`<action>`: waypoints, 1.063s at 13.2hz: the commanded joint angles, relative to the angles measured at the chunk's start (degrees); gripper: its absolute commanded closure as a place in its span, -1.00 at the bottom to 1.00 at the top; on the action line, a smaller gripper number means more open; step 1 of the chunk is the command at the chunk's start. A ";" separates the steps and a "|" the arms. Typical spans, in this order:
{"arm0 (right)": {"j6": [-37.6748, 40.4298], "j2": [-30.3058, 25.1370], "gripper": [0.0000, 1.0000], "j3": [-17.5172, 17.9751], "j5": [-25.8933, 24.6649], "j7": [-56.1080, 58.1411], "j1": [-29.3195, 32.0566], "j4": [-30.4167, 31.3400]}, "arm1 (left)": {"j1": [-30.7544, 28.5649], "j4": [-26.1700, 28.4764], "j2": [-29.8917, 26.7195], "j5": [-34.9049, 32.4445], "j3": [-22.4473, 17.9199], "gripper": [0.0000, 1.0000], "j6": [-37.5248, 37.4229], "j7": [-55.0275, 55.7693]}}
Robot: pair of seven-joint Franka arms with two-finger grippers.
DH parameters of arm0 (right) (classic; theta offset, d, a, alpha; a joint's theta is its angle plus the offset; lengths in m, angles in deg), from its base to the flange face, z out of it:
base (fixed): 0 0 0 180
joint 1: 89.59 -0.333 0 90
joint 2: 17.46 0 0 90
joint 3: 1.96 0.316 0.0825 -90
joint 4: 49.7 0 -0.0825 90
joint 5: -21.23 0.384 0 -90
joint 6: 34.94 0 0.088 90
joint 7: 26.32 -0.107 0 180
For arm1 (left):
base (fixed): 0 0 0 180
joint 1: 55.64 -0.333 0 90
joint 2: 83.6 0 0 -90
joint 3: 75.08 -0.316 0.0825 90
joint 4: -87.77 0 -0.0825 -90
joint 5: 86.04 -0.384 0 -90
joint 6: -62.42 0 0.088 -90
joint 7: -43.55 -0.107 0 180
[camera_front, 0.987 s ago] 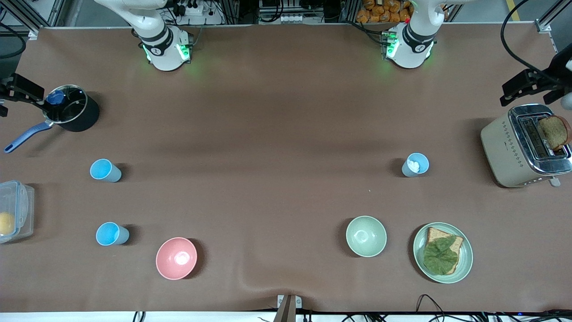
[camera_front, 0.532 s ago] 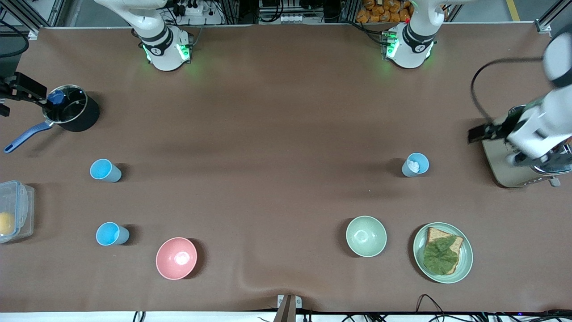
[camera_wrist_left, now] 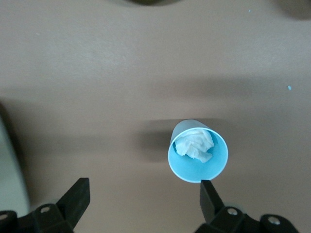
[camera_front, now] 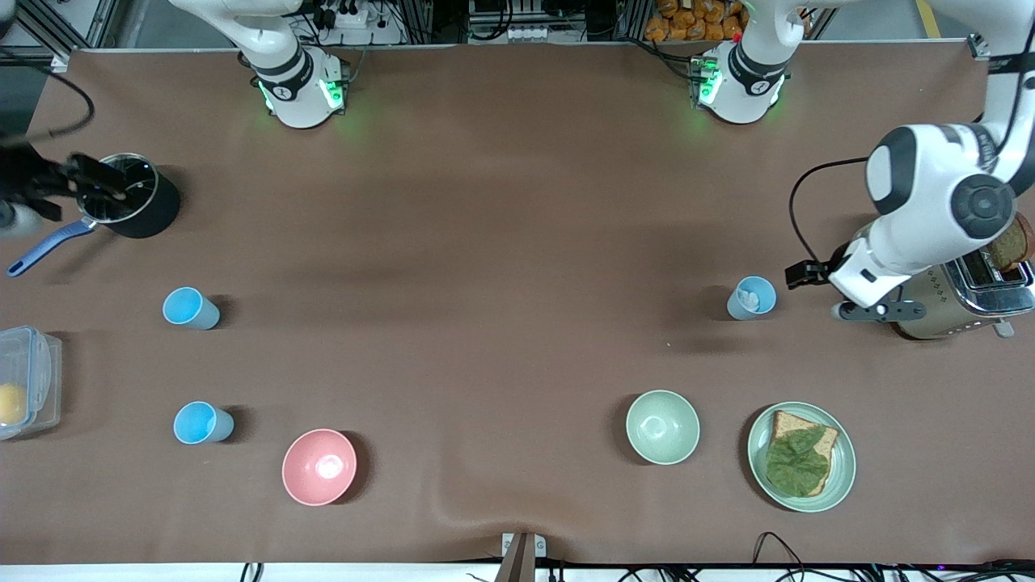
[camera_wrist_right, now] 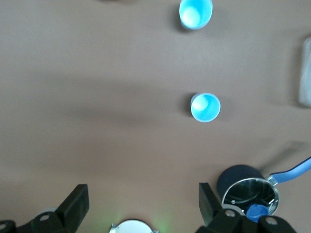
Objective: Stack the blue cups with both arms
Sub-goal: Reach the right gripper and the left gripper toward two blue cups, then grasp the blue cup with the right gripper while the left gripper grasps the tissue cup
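Two bright sky-blue cups (camera_front: pixel 191 308) (camera_front: pixel 202 423) stand upright toward the right arm's end of the table. They also show in the right wrist view (camera_wrist_right: pixel 205 107) (camera_wrist_right: pixel 196 13). A duller grey-blue cup (camera_front: pixel 751 297) with crumpled white paper inside stands toward the left arm's end and shows in the left wrist view (camera_wrist_left: pixel 198 156). My left gripper (camera_front: pixel 869 307) (camera_wrist_left: pixel 143 194) is open and empty, well above the table between that cup and the toaster, one finger well above the cup's rim. My right gripper (camera_front: pixel 89 184) (camera_wrist_right: pixel 141 199) is open and empty, high over the saucepan.
A black saucepan (camera_front: pixel 133 206) with a blue handle, a clear lidded box (camera_front: pixel 28 380), a pink bowl (camera_front: pixel 319 466), a pale green bowl (camera_front: pixel 662 426), a plate (camera_front: pixel 841 485) with bread and lettuce, and a toaster (camera_front: pixel 946 291) holding a bread slice.
My left arm has swung from above the toaster down toward the grey-blue cup. My right gripper has shifted a little over the saucepan. The cups have not moved.
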 commanded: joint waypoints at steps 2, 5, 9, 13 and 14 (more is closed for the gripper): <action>0.60 9.14 -1.00 -0.07 1.74 -0.02 3.41 -1.48 | 0.09 0.72 4.24 1.53 0.34 -0.97 4.84 -2.12; 0.08 15.19 -1.00 -0.07 0.16 0.51 3.33 -1.48 | 0.09 1.24 7.76 1.53 0.34 -0.81 9.14 -2.12; -4.84 22.84 -1.00 -0.07 -0.63 0.50 3.24 -1.04 | -0.09 3.79 8.20 1.61 0.61 -0.22 11.00 -2.03; -16.69 22.68 -1.00 -0.07 -4.59 0.68 3.06 7.65 | 0.18 3.97 8.64 3.98 1.13 1.00 11.09 -1.69; -18.62 22.94 -1.00 -0.07 -4.67 1.29 3.33 8.62 | 0.18 3.88 8.56 4.68 2.35 1.00 11.09 -0.81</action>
